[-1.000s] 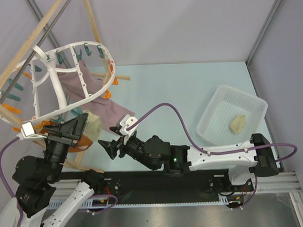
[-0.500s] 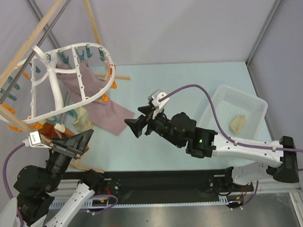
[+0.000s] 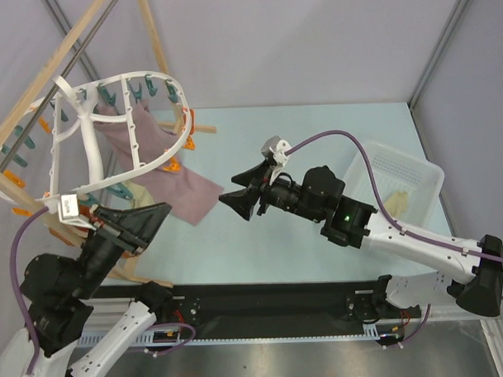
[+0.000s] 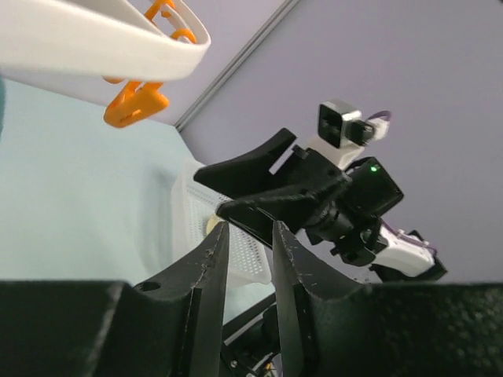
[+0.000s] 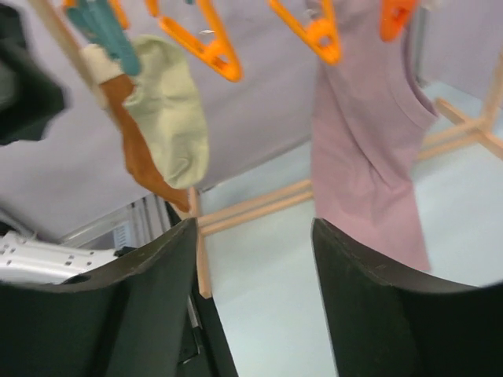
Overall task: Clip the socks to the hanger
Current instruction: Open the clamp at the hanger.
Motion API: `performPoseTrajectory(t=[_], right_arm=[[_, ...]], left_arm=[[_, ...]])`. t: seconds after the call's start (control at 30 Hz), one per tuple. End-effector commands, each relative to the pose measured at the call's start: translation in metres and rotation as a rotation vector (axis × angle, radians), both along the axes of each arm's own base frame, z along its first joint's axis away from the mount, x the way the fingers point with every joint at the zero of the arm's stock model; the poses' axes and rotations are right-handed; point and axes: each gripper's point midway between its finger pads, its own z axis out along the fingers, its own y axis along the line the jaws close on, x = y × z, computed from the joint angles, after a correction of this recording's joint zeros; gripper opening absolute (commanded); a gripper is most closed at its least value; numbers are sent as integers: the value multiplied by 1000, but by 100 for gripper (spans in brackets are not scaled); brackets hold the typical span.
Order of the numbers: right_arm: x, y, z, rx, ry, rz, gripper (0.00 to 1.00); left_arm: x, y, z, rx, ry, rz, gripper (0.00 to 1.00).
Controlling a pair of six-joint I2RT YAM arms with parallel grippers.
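- Progress: one sock (image 5: 177,118) now hangs from a teal peg (image 5: 106,35) on the hanger (image 3: 124,77), right beside the orange-brown cloth (image 5: 140,161).
- The right arm has pulled back. The right end effector (image 3: 239,193) is out over the table (image 3: 316,137), fingers wide apart and empty.
- The left end effector (image 3: 145,224) sits high, fingers nearly together with a slim gap and nothing held.
- The second sock (image 3: 398,201) lies in the white basket (image 3: 416,170), seemingly half hidden by the right arm, and it is likely next.
- The mauve cloth (image 3: 181,187) crowds the nearby pegs.
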Motion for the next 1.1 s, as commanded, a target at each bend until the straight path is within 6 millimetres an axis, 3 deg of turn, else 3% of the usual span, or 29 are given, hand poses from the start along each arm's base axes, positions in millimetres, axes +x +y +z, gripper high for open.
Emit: performPoseTrajectory(t=[0.0, 0.1, 0.37, 0.47, 0.63, 1.07], right_arm=[[-28, 13, 35, 50, -181, 244, 71], [-24, 28, 25, 0, -224, 336, 74], [8, 39, 32, 97, -370, 441, 75], [8, 43, 41, 147, -416, 504, 76], [20, 64, 34, 118, -417, 535, 78], [33, 92, 53, 204, -383, 565, 74]], left_arm=[[12, -6, 7, 67, -40, 12, 32], [14, -3, 10, 59, -65, 31, 32], [10, 11, 2, 97, -80, 88, 31], [7, 14, -1, 127, -87, 93, 31], [5, 15, -2, 138, -102, 97, 31], [1, 14, -4, 128, -114, 81, 32]])
